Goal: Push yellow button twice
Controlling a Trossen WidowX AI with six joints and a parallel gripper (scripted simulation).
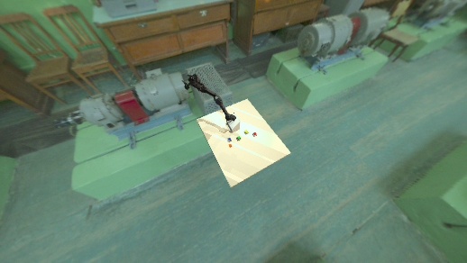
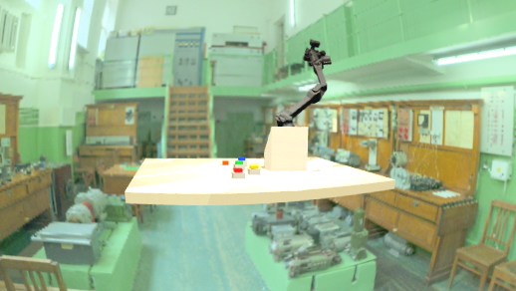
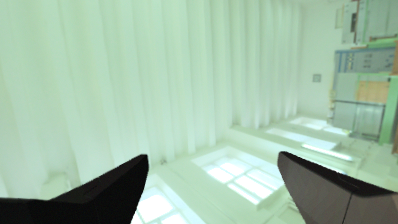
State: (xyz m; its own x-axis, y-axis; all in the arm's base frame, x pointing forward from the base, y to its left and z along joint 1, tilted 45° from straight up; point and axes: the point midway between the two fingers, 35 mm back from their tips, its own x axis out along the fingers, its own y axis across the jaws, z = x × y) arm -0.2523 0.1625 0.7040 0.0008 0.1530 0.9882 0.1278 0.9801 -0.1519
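The yellow button sits on a pale base on the table, near the arm's pedestal. Its cap looks raised, though it is small in the top and exterior views. My gripper is open, with nothing between its two dark fingers. The arm is stretched up and back, so the gripper is high above the table and far from the yellow button. The wrist view shows only walls, windows and ceiling, no button.
A red button, a green button and a blue button stand near the yellow one. A small orange block lies beyond the blue button. The pedestal rises beside them.
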